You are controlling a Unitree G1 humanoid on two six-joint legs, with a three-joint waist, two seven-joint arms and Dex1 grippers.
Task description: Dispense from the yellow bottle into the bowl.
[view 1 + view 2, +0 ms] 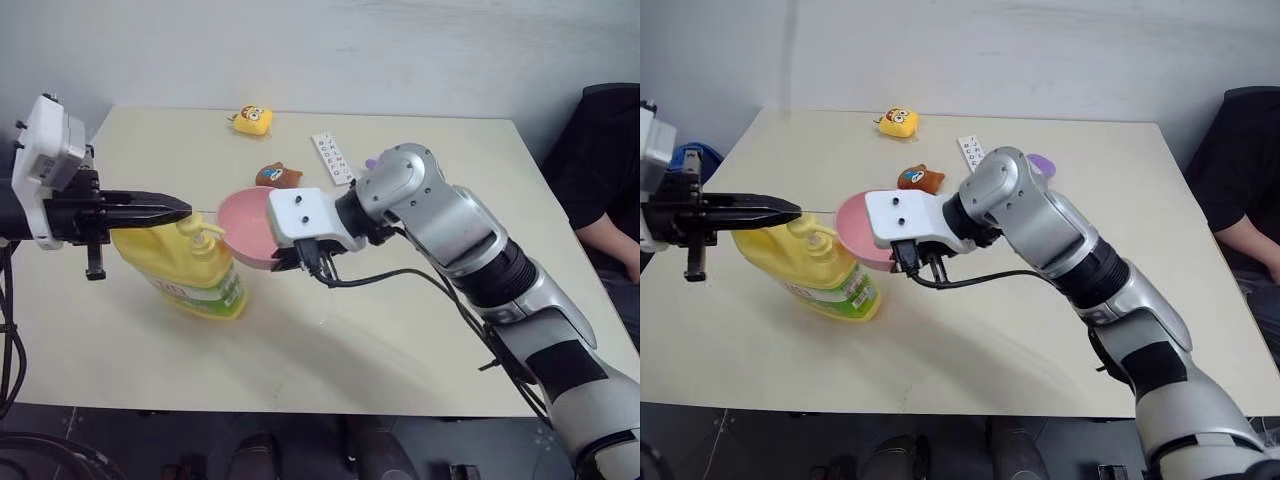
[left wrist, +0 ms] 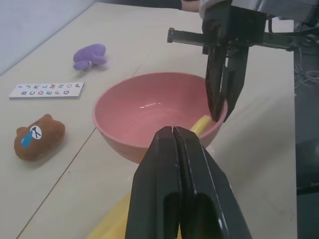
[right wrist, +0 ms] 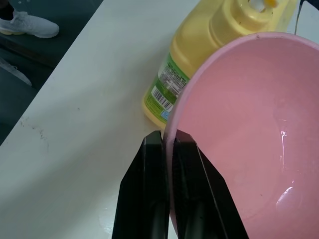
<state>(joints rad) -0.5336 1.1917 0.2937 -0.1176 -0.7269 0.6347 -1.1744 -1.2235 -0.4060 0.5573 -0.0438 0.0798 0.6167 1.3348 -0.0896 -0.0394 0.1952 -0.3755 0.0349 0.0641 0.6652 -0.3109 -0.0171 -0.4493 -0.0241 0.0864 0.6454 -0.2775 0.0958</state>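
We see the yellow bottle (image 1: 190, 270) standing on the table (image 1: 400, 350). Our right hand (image 3: 167, 149) is clamped on the rim of the pink bowl (image 1: 250, 228), holding it tilted just beside the bottle's pump. Our left hand (image 1: 180, 210), fingers together and empty, hovers above the pump.
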